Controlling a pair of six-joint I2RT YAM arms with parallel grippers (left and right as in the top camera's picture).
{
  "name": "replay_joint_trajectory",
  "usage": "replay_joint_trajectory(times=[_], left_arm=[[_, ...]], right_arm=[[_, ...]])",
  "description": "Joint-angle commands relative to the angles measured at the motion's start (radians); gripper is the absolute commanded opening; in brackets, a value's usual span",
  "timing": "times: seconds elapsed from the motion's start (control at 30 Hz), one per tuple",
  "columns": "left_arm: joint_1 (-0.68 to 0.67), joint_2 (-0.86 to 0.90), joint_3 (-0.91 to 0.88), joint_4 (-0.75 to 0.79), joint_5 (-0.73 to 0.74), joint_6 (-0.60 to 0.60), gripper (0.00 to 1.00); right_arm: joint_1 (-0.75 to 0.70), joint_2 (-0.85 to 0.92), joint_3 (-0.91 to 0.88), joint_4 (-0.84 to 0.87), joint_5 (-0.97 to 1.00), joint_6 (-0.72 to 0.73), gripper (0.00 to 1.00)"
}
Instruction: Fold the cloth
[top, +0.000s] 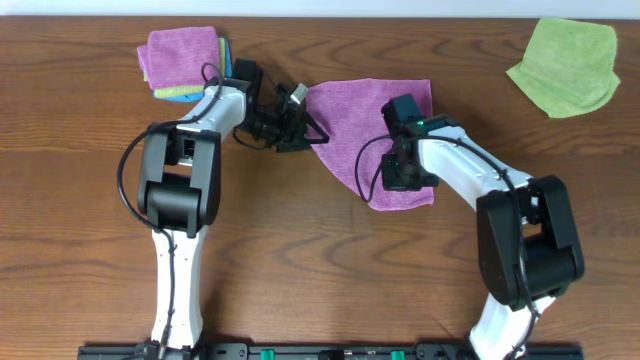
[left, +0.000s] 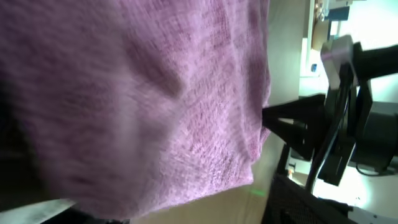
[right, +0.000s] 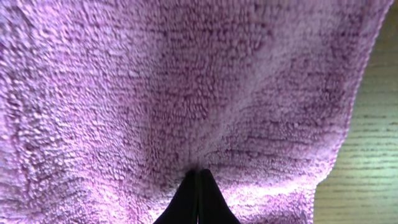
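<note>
The purple fuzzy cloth (top: 365, 120) lies partly spread at the middle of the table, its left corner raised. My left gripper (top: 303, 123) is at that left corner and is part open. In the left wrist view the cloth (left: 155, 93) hangs close and blurred, hiding the jaws. My right gripper (top: 406, 176) is on the cloth's near right part. In the right wrist view its black fingers (right: 198, 177) are pressed together, pinching the cloth (right: 186, 81). No white tag shows.
A neat folded purple cloth (top: 180, 50) lies on blue and green cloths at the back left, beside my left arm. A lime-green cloth (top: 565, 65) lies crumpled at the back right. The wooden table (top: 300, 260) is bare in front.
</note>
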Motion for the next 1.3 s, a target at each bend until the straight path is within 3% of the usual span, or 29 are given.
replay_joint_trajectory(times=[0.0, 0.5, 0.63, 0.83, 0.93, 1.0, 1.27], left_arm=[[-0.020, 0.051, -0.013, -0.027, -0.057, 0.044, 0.71], [-0.074, 0.051, -0.013, -0.010, -0.009, 0.053, 0.70], [-0.076, 0.048, -0.012, 0.041, -0.004, -0.010, 0.70], [-0.076, 0.005, 0.007, 0.071, -0.006, -0.029, 0.47], [-0.076, -0.017, 0.019, 0.085, -0.014, -0.038, 0.14], [-0.076, -0.026, 0.019, 0.101, -0.013, -0.068, 0.06], [-0.076, -0.059, 0.059, 0.116, -0.017, -0.171, 0.06]], right_arm=[[-0.008, -0.027, -0.008, 0.007, 0.014, -0.012, 0.02], [-0.008, -0.027, -0.003, 0.022, 0.014, -0.012, 0.01], [-0.008, -0.027, 0.005, 0.021, 0.014, -0.013, 0.01], [-0.008, -0.027, 0.005, 0.023, 0.014, -0.012, 0.01], [-0.008, -0.027, 0.005, 0.021, 0.014, -0.012, 0.01], [-0.008, -0.027, 0.005, 0.021, 0.014, -0.012, 0.01], [-0.008, -0.027, 0.005, 0.017, 0.014, -0.012, 0.01]])
